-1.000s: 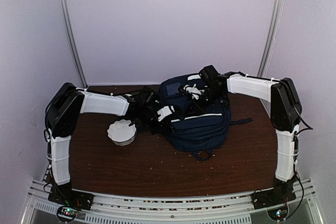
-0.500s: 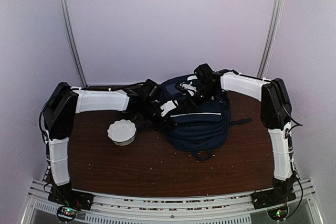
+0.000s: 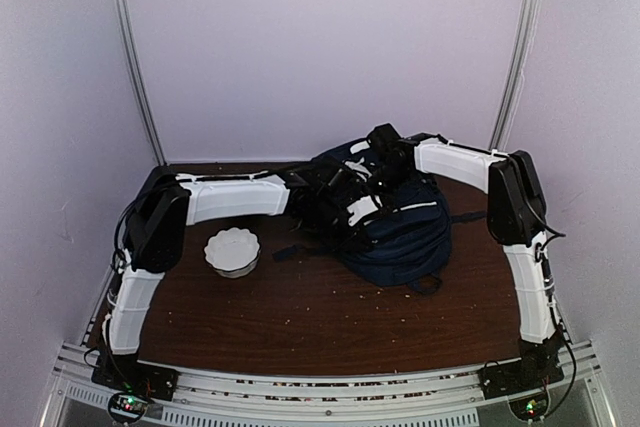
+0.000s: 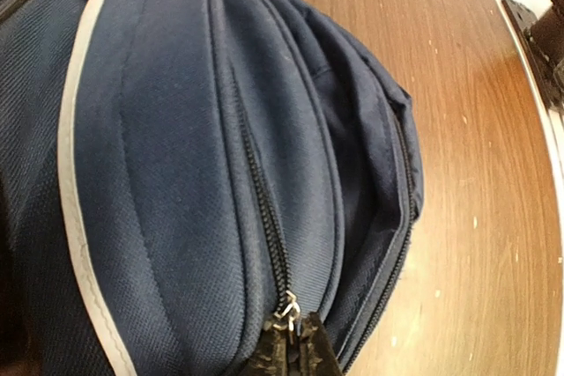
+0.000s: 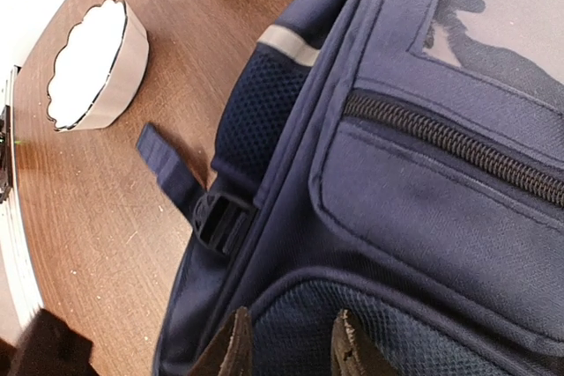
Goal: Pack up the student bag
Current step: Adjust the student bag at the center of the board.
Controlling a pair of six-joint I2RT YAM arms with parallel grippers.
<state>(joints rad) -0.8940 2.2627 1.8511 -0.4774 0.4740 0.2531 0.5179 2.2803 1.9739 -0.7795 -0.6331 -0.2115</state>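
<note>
Eyes on the student bag (image 3: 400,237), slumped on the wooden table (image 3: 300,317) a little toward 3 o'clock of centre, with a white scalloped bowl (image 3: 232,250) well apart at its 9 o'clock.

Over at the left gripper (image 4: 293,354): tips closed hard on the zipper pull (image 4: 285,309), right at the slider, with the main compartment (image 4: 357,173) gaping slightly at 3 o'clock of that zip.

Up at the bag's 12 o'clock end, the right gripper (image 5: 291,345): fingers parted over the mesh panel (image 5: 414,341), with nothing visibly clamped between them.

Looks, then, like very little anchoring the bag. Tug that zip now and probably drag the whole bag instead of running the slider. Could also lose such a small pull out of so shallow a pinch. Could jam the teeth on slack fabric along the curve.

Worth watching the strap buckle (image 5: 220,217) too, trailing loose toward the bowl. Sweep the bag toward 9 o'clock and risk knocking that bowl.
</note>
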